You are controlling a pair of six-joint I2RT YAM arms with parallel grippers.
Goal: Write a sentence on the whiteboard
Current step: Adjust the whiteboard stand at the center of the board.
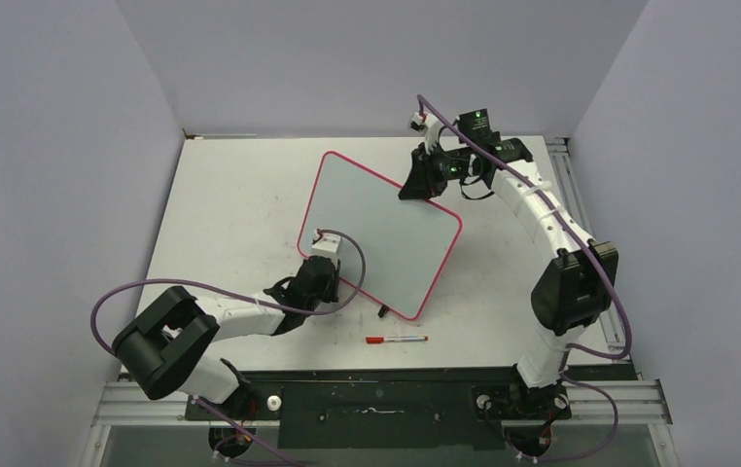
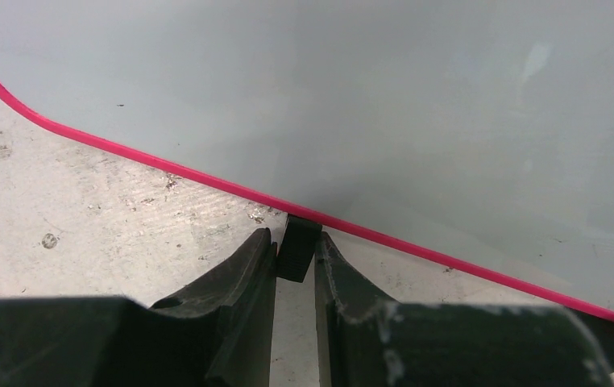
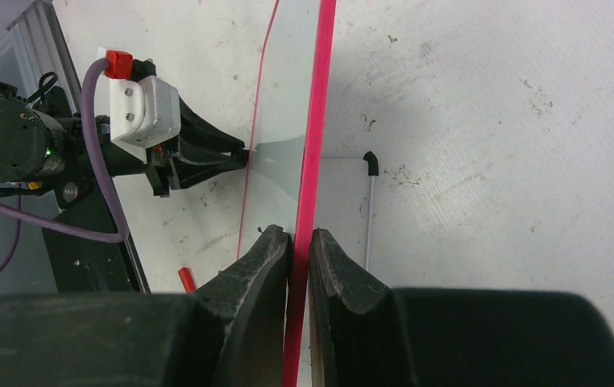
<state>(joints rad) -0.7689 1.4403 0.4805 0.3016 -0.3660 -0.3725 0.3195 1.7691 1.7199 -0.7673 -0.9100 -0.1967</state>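
Whiteboard (image 1: 376, 229) first: one board, held over the middle of the grey-white table (image 1: 230, 214), turned so that its corners point toward the table's sides. Its glossy pale face looks up toward the top camera, ringed by a thin pink-red frame. It sits on a slant rather than flat. Whether its near edge touches the table I cannot tell.

Two arms reach in to it. The right arm (image 1: 571, 282) curves round from the right side to the board's far right edge, and the left arm (image 1: 167, 341) stretches in low from the near left to the board's near left edge.

Two pincers, one on each arm. The right pincer (image 3: 301, 242) is clamped tight on the pink-red frame, one finger on each face of the board, which its wrist camera sees edge-on. The left pincer (image 2: 296, 256) is nearly closed, its two fingertips pressed either side of a small black foot (image 2: 299, 238) that sticks out below the frame.

One marker (image 1: 396, 340), white with a red cap, lies on the table near the front edge, between the two arm bases and well apart from both pincers.
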